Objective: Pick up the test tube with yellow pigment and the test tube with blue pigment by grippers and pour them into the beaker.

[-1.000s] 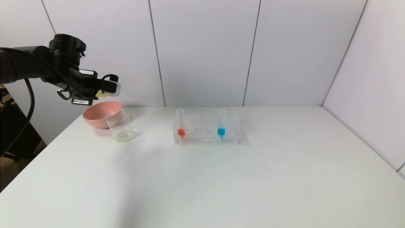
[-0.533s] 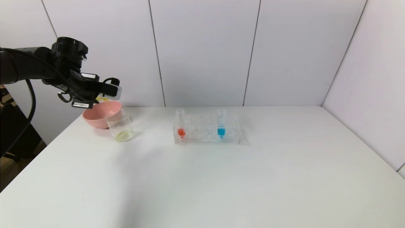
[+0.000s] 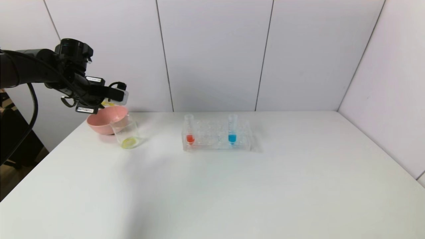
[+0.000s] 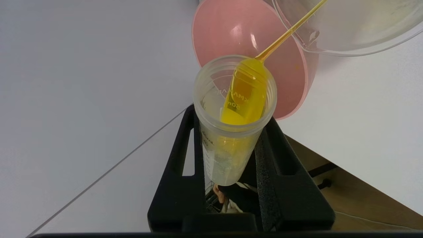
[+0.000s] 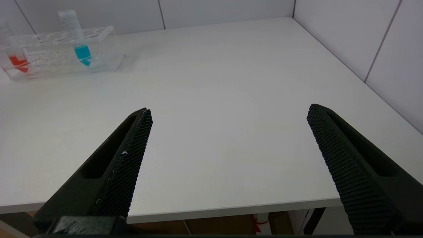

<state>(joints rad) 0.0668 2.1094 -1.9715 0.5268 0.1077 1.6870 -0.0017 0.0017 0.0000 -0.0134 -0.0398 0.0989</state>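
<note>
Left pincer (image 4: 231, 132): yellow tube (image 4: 233, 125) tipped beakerward (image 4: 347, 26)

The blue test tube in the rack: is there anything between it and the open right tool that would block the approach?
Nothing visible does. In the right wrist view, only bare white table lies between the open right tool and the test tube with blue pigment, standing in the clear rack. The red-orange tube stands farther along the rack, off that line.

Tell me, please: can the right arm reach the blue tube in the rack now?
Probably yes: the right tool is open, and only bare table lies between it and the blue tube, upright in the rack.
</note>
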